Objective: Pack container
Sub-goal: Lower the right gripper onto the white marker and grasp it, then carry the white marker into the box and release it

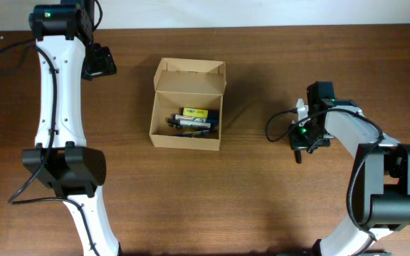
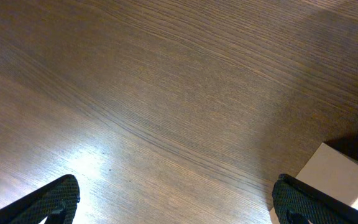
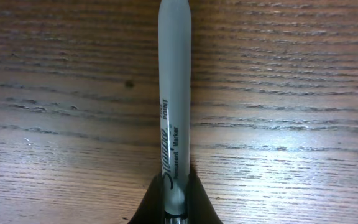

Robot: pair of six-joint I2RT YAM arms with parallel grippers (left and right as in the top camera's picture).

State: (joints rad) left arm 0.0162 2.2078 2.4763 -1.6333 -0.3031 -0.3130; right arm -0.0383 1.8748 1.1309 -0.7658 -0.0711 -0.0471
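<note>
My right pincer (image 3: 176, 202) is clamped on the marker (image 3: 174, 93), low at the desk (image 3: 303, 124); I should lift it level, carry it to the open box (image 1: 191, 80) between my arms, and lay it lengthways inside; my left pincer (image 1: 100, 62) stands apart.

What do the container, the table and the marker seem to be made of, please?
Container: matte tan cardboard, seen in its folded flaps. Table: dark wood or wood-look laminate, faintly glossy; grain and glare show. Marker: probably smooth grey plastic, with printed lettering.
</note>
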